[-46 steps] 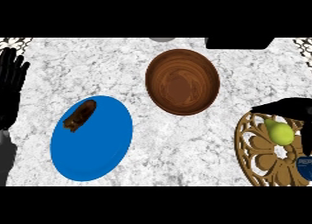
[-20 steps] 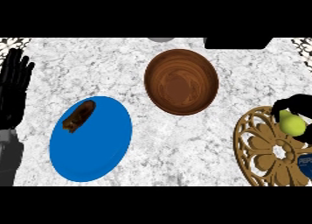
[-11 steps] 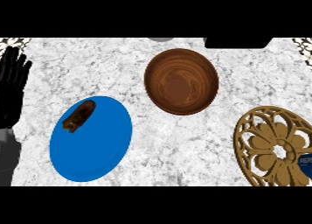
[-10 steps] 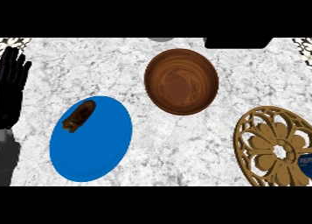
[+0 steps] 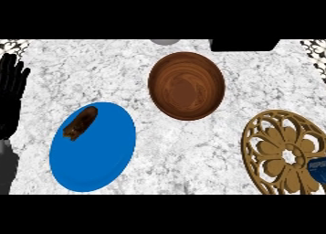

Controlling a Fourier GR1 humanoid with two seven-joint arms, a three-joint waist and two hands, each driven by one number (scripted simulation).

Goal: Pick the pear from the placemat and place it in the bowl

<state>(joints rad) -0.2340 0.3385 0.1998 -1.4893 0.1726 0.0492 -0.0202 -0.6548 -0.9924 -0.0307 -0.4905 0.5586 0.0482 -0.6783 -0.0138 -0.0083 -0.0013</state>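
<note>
Nearest the viewer on the white marble counter (image 5: 192, 151), a blue plate (image 5: 97, 155) lies at lower left with a dark brown food item (image 5: 80, 123) on its upper edge. At lower right sits a gold openwork placemat (image 5: 280, 153), with a blue object (image 5: 323, 168) on its right edge. No pear shows. Further back, an empty wooden bowl (image 5: 186, 85) stands centre. Against the left edge, the left hand (image 5: 7, 98) rests with fingers straight, holding nothing.

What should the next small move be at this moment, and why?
Probably bring the right hand, now out of view, in over the bowl. The bowl holds nothing, the placemat bears no pear, and the pear shows nowhere. The left hand rests open at the left edge.
</note>
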